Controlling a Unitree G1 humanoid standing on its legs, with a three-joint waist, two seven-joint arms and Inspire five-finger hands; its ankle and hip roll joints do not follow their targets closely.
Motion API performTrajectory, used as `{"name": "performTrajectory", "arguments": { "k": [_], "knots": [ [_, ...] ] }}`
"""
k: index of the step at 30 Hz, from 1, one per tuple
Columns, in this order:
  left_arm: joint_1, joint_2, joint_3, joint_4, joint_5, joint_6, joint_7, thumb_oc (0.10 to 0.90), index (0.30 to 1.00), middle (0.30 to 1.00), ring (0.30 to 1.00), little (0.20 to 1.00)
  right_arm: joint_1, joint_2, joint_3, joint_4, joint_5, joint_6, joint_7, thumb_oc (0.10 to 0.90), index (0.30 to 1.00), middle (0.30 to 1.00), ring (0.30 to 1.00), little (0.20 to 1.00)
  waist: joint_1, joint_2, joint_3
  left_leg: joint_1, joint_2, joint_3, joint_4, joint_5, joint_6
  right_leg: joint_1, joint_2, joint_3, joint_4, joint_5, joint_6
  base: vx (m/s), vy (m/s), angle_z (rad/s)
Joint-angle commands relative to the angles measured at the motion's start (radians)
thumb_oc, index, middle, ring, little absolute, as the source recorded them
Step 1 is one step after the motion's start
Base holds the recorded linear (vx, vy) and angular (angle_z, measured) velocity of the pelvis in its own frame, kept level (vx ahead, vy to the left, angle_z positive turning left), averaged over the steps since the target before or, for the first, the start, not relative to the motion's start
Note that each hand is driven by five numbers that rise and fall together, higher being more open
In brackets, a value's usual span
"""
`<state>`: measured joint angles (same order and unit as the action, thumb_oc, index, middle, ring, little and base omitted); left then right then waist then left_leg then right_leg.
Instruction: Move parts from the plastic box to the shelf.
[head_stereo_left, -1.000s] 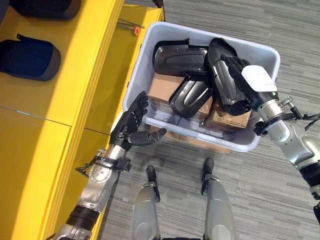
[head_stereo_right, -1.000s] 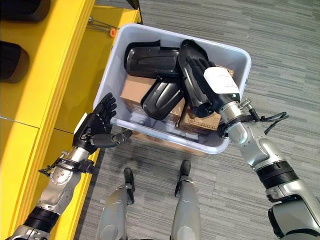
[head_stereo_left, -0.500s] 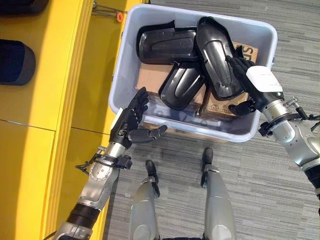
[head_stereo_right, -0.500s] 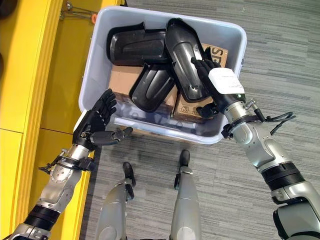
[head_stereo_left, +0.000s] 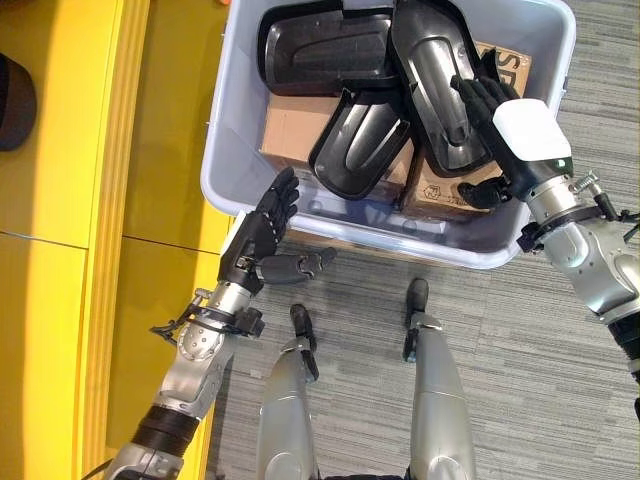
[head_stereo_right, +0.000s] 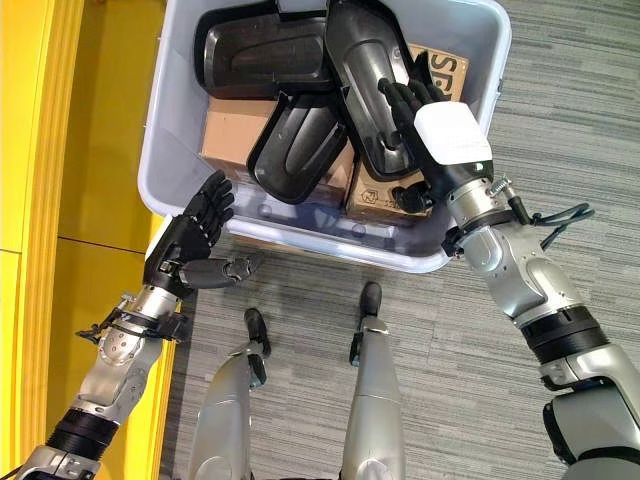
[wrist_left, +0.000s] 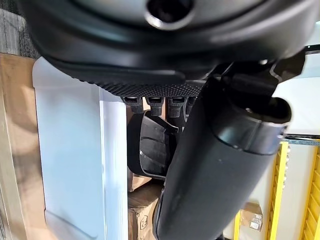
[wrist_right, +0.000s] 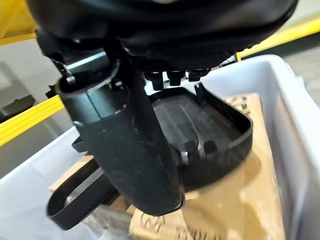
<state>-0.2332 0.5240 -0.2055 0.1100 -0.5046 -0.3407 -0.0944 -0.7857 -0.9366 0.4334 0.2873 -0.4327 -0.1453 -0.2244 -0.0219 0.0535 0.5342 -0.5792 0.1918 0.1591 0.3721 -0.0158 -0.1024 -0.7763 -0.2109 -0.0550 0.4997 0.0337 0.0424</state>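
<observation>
In the left eye view, black parts are seen piled on cardboard boxes inside the plastic box beside the yellow shelf, the left hand is held relaxed at its near wall, while in the right wrist view the right hand is stretched flat over one long part.

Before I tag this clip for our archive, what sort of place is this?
Probably a workshop or parts store: yellow shelving, a grey plastic box of black moulded parts on cardboard boxes, and grey carpet tiles.
</observation>
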Motion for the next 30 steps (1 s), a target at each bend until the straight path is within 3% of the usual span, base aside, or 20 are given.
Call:
{"name": "performTrajectory", "arguments": {
  "k": [1,8,9,11,12,14,16,21,22,23,30],
  "knots": [
    [-0.015,0.062,0.015,-0.145,-0.008,-0.139,0.009,0.9,1.0,1.0,1.0,1.0,-0.149,-0.039,0.009,-0.033,-0.017,-0.016,-0.101,0.9,1.0,1.0,1.0,1.0,0.01,0.014,-0.014,-0.064,-0.013,-0.101,0.014,-0.039,0.039,0.034,0.056,-0.021,0.155,-0.266,-0.051,0.0,-0.036,0.01],
    [0.002,0.073,0.024,-0.153,-0.026,-0.144,-0.006,0.9,1.0,1.0,1.0,1.0,-0.19,-0.043,0.042,0.038,-0.025,0.009,-0.139,0.9,1.0,1.0,1.0,1.0,0.02,0.022,-0.014,-0.083,-0.022,-0.12,0.041,-0.067,0.035,0.008,0.059,-0.015,0.202,-0.305,-0.053,0.03,-0.042,0.01],
    [-0.001,0.074,0.027,-0.155,-0.026,-0.146,-0.008,0.9,1.0,1.0,1.0,1.0,-0.201,-0.044,0.043,0.042,-0.024,0.009,-0.139,0.9,1.0,1.0,1.0,1.0,0.023,0.023,-0.014,-0.104,-0.02,-0.115,0.037,-0.044,0.042,-0.013,0.06,-0.022,0.199,-0.282,-0.061,-0.06,-0.033,0.01],
    [0.007,0.073,0.025,-0.158,-0.027,-0.147,-0.017,0.9,1.0,1.0,1.0,1.0,-0.209,-0.042,0.049,0.059,-0.035,0.008,-0.136,0.9,1.0,1.0,1.0,1.0,0.025,0.023,-0.014,-0.089,-0.023,-0.124,0.044,-0.067,0.036,-0.001,0.06,-0.015,0.211,-0.307,-0.055,0.0,-0.014,0.02],
    [0.002,0.073,0.026,-0.162,-0.031,-0.148,-0.019,0.9,1.0,1.0,1.0,1.0,-0.232,-0.047,0.063,0.067,-0.021,0.019,-0.135,0.9,1.0,1.0,1.0,1.0,0.028,0.027,-0.014,-0.114,-0.023,-0.119,0.041,-0.044,0.043,-0.028,0.061,-0.021,0.21,-0.286,-0.064,0.08,-0.022,0.05],
    [0.01,0.073,0.021,-0.163,-0.032,-0.148,-0.02,0.9,1.0,1.0,1.0,1.0,-0.244,-0.044,0.077,0.074,-0.013,0.031,-0.12,0.9,1.0,1.0,1.0,1.0,0.028,0.03,-0.014,-0.107,-0.028,-0.129,0.057,-0.069,0.036,-0.023,0.06,-0.012,0.232,-0.314,-0.06,0.01,-0.008,0.05],
    [0.012,0.074,0.025,-0.17,-0.035,-0.149,-0.023,0.9,1.0,1.0,1.0,1.0,-0.254,-0.045,0.081,0.078,-0.013,0.035,-0.117,0.9,1.0,1.0,1.0,1.0,0.031,0.034,-0.014,-0.136,-0.027,-0.124,0.053,-0.045,0.043,-0.052,0.062,-0.019,0.233,-0.293,-0.069,-0.06,0.005,0.02],
    [0.04,0.08,0.027,-0.183,-0.036,-0.149,-0.02,0.9,1.0,1.0,1.0,1.0,-0.205,-0.064,0.071,0.056,-0.026,0.039,-0.103,0.9,1.0,1.0,1.0,1.0,0.024,0.035,-0.014,-0.127,-0.033,-0.132,0.056,-0.063,0.036,-0.048,0.063,-0.011,0.244,-0.314,-0.061,0.02,0.003,0.0],
    [0.037,0.082,0.03,-0.185,-0.036,-0.151,-0.019,0.9,1.0,1.0,1.0,1.0,-0.203,-0.067,0.07,0.054,-0.025,0.041,-0.107,0.9,1.0,1.0,1.0,1.0,0.025,0.036,-0.014,-0.149,-0.029,-0.125,0.05,-0.04,0.043,-0.07,0.063,-0.018,0.237,-0.29,-0.068,0.0,0.0,0.0],
    [0.045,0.082,0.028,-0.183,-0.037,-0.154,-0.02,0.9,1.0,1.0,1.0,1.0,-0.19,-0.069,0.072,0.056,-0.028,0.041,-0.108,0.9,1.0,1.0,1.0,1.0,0.022,0.035,-0.014,-0.132,-0.032,-0.13,0.057,-0.064,0.037,-0.053,0.062,-0.012,0.242,-0.313,-0.061,0.0,0.0,0.0],
    [0.052,0.085,0.028,-0.191,-0.041,-0.158,-0.013,0.9,1.0,1.0,1.0,1.0,-0.174,-0.067,0.071,0.089,-0.025,0.019,-0.118,0.9,1.0,1.0,1.0,1.0,0.025,0.035,-0.014,-0.158,-0.034,-0.131,0.082,-0.075,0.041,-0.076,0.056,-0.015,0.264,-0.319,-0.062,0.01,0.0,0.0]
  ]
}}
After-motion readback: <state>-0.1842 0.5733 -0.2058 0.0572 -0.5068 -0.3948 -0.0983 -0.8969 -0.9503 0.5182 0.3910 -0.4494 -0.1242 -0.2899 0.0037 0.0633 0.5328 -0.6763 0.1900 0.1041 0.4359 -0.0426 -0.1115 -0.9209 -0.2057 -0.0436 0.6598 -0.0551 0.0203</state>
